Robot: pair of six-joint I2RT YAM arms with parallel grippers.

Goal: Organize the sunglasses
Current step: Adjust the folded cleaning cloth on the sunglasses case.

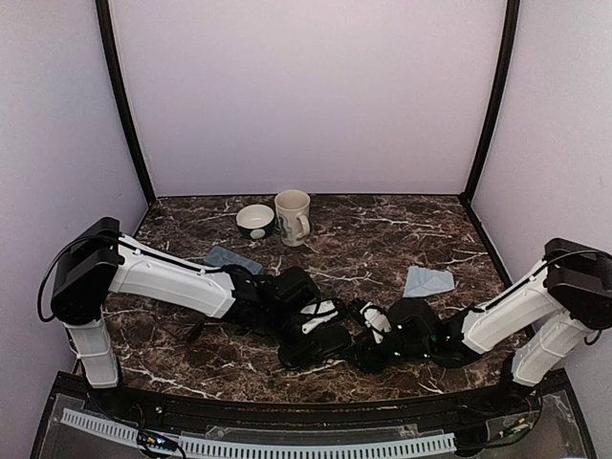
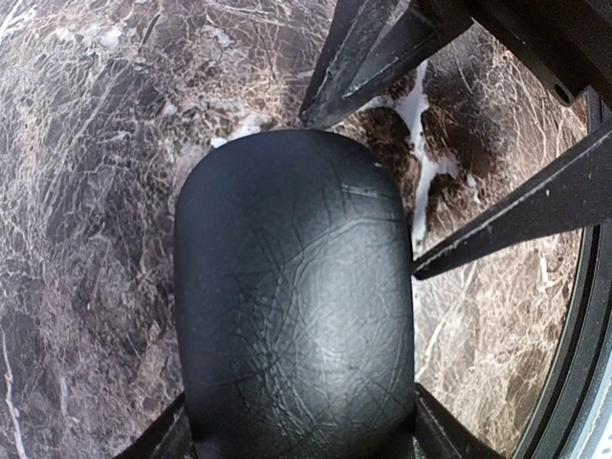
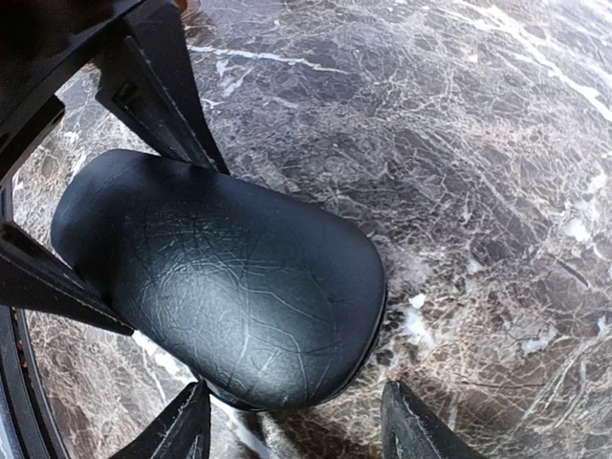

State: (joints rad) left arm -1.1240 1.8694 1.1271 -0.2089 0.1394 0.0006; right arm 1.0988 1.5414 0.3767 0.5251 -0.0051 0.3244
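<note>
A black oblong case [image 1: 316, 346] lies on the marble near the front middle. My left gripper [image 1: 320, 320] is shut on one end of it. In the left wrist view the case [image 2: 292, 287] fills the gap between my left gripper's [image 2: 301, 432] fingers [image 2: 158, 435]. My right gripper [image 1: 368, 330] is open at the case's other end. In the right wrist view the case [image 3: 220, 287] reaches partly between my right gripper's [image 3: 296, 426] fingertips [image 3: 182, 426], with bare marble beside the right one. I cannot make out either pair of sunglasses in any view.
A cream mug [image 1: 293, 217] and a small dark bowl [image 1: 255, 221] stand at the back. A grey-blue flat thing [image 1: 232, 258] lies behind my left arm. A light blue cloth [image 1: 427, 281] lies at the right. The table's front edge [image 1: 287, 402] is close.
</note>
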